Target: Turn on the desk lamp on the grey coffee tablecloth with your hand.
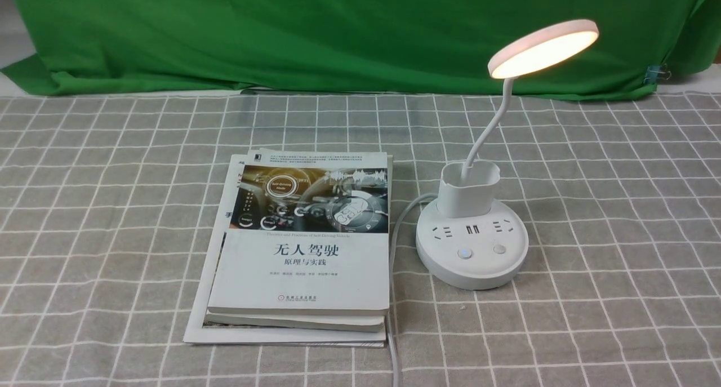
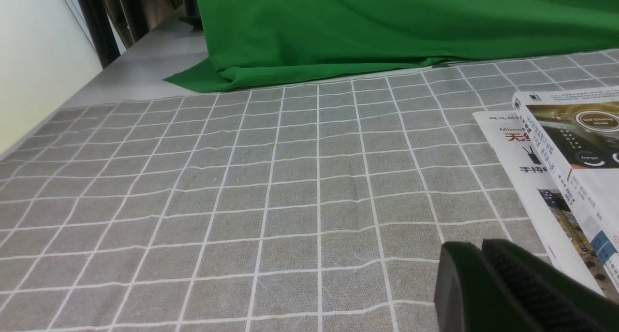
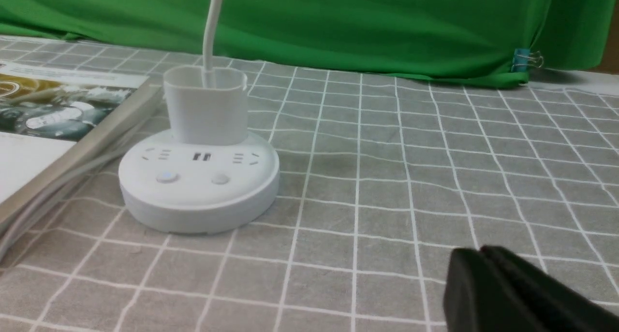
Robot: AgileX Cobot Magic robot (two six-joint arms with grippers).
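Note:
The white desk lamp [image 1: 472, 238] stands on the grey coffee tablecloth [image 1: 608, 207], right of centre in the front view. Its disc head [image 1: 543, 48] glows warm white, so the light is on. Two round buttons [image 1: 464, 254] sit on the front of its base. In the right wrist view the lamp base [image 3: 198, 182] lies some way off from my right gripper [image 3: 479, 251], whose black fingers are pressed together with nothing between them. My left gripper [image 2: 481, 245] is shut too, hovering over the checked cloth [image 2: 271, 187] beside the books. Neither arm shows in the front view.
A stack of books [image 1: 298, 246] lies left of the lamp, with the lamp's white cable [image 1: 397, 229] running along its right edge toward the table's front. A green cloth [image 1: 338, 32] hangs across the back, clipped at its right end [image 1: 656, 73].

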